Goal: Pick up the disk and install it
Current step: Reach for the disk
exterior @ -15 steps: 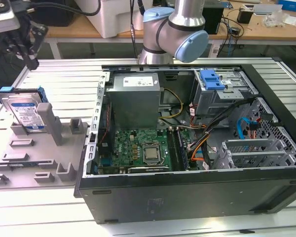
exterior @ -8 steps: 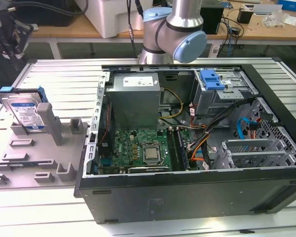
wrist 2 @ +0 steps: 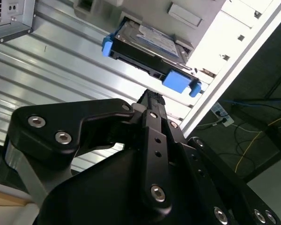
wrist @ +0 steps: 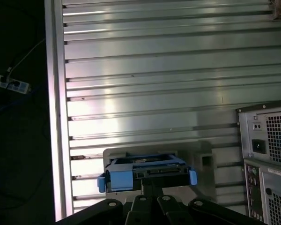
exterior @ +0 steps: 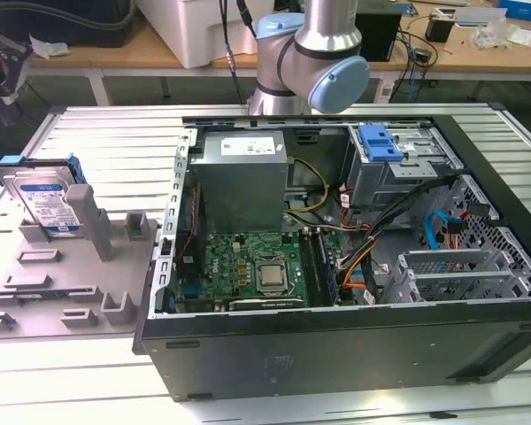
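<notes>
The disk [exterior: 44, 199] is a silver drive with a white-and-blue label and a blue carrier frame. It stands on edge in a slot of the grey holder [exterior: 88, 266] at the exterior view's left, outside the computer case [exterior: 336, 354]. Both wrist views look onto the disk [wrist 2: 147, 47] [wrist: 147, 171] from a distance. My gripper [wrist 2: 152, 97] [wrist: 151, 187] hangs apart from it, its black fingers closed together with nothing between them. The grey drive cage with a blue latch [exterior: 380, 142] sits at the back of the open case.
The arm's base and elbow [exterior: 314, 53] rise behind the case. Inside the case lie a grey power-supply box [exterior: 243, 173], a green motherboard [exterior: 257, 270] and loose cables [exterior: 380, 239]. The ribbed metal table [wrist: 154, 70] ends at an edge [wrist: 54, 117]; a power strip [wrist: 9, 83] lies beyond.
</notes>
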Available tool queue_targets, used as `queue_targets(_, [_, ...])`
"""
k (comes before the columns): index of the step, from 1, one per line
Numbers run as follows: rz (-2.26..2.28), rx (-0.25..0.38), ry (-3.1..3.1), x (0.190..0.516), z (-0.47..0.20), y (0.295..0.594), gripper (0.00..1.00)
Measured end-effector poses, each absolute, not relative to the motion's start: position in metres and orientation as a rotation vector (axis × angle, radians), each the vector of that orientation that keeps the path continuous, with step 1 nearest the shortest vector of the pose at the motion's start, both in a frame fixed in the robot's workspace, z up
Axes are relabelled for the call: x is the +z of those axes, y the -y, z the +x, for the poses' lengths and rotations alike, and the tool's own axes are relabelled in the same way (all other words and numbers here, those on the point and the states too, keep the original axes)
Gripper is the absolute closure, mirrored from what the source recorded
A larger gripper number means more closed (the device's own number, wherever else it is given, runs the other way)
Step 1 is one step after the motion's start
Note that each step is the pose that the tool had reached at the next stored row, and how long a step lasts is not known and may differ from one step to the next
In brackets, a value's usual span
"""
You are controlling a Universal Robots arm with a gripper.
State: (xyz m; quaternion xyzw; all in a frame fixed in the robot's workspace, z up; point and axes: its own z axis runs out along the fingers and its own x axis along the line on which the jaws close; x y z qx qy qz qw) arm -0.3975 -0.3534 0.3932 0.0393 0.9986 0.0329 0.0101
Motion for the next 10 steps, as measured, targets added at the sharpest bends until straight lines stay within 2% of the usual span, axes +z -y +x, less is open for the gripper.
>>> queue_targets(10, [0.126,0.103,-3.119,0.393,-0.416,0.352,0.89])
